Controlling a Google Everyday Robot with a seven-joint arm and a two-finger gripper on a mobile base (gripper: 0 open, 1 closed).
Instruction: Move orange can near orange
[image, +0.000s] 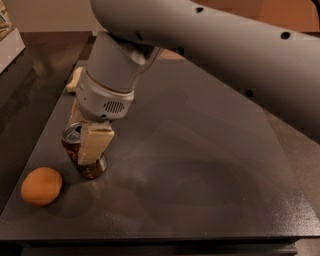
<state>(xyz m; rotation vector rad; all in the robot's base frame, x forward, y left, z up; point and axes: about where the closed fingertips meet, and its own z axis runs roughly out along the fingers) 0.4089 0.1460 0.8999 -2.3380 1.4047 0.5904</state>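
A big grey arm (210, 40) reaches in from the top right and bends down to the left side of the dark desk (200, 170). At its end is the hand (83, 146). The hand is low, close to the desk top.

The hand is opening around the orange can (70, 144). One pale finger (95, 142) lies flat on the front of the can. The other finger is behind the can and mostly hidden. The can sits between the two.

The can is brown-orange with a silver top. The top leans a bit to the left, so the can is tilted. Its bottom is right at the desk top. I cannot tell if it touches the desk or hangs just above it.

The orange (41, 186) lies on the desk near the front left corner. It is round and smooth. It sits to the left of the can and a bit closer to the front edge. The two are near each other but do not touch. There is a bare strip of desk between them.

A pale yellow sponge (75, 80) lies farther back on the desk. The arm hides part of it.
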